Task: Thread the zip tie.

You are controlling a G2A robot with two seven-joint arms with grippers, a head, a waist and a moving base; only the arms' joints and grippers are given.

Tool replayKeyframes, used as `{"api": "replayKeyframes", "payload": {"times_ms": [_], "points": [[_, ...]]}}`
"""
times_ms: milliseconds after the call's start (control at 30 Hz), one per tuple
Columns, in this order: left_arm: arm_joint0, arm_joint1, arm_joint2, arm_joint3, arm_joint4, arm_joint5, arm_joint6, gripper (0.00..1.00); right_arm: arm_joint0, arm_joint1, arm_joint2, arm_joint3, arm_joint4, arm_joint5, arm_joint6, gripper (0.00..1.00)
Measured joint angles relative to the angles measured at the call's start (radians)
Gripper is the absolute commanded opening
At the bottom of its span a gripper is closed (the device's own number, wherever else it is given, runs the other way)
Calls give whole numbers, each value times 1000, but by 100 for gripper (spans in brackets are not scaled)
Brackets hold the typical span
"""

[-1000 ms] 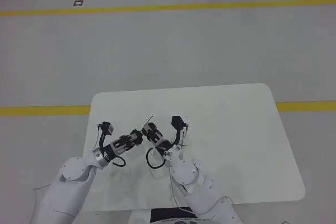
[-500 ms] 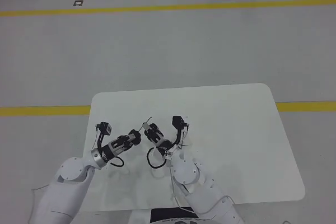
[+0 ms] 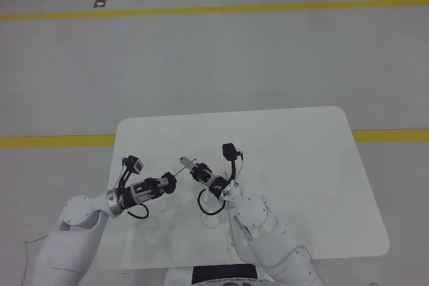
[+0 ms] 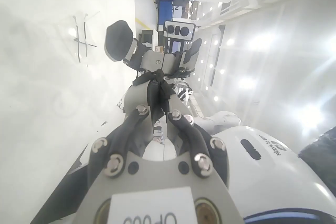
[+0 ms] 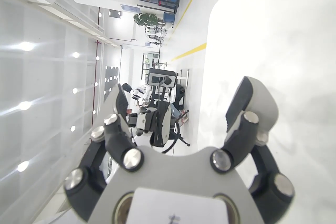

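The left claw [image 3: 169, 184] is clamped on the zip tie [image 4: 154, 95]. The right claw [image 5: 183, 86], spread apart, faces its free end.

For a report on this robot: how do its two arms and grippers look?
The left arm and right arm have rounded white shells, dark sections near the wrists, and a black cable looping beside each. The left gripper and right gripper match: grey metal base plate with a white label, black link bars with silver screws, grey fingers with black pads.
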Motion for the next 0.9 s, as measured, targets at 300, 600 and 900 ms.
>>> {"api": "replayKeyframes", "payload": {"times_ms": [300, 600, 900], "points": [[0, 0, 0, 0, -1, 0, 1, 0, 0, 0, 0, 0, 0, 0, 0, 100], [-13, 8, -10, 47, 19, -28, -19, 0, -6, 17, 63, -11, 100, -52, 81, 100], [-42, 35, -64, 173, -89, -38, -268, 0, 16, 52, 150, 32, 364, -79, 431, 100]]}}
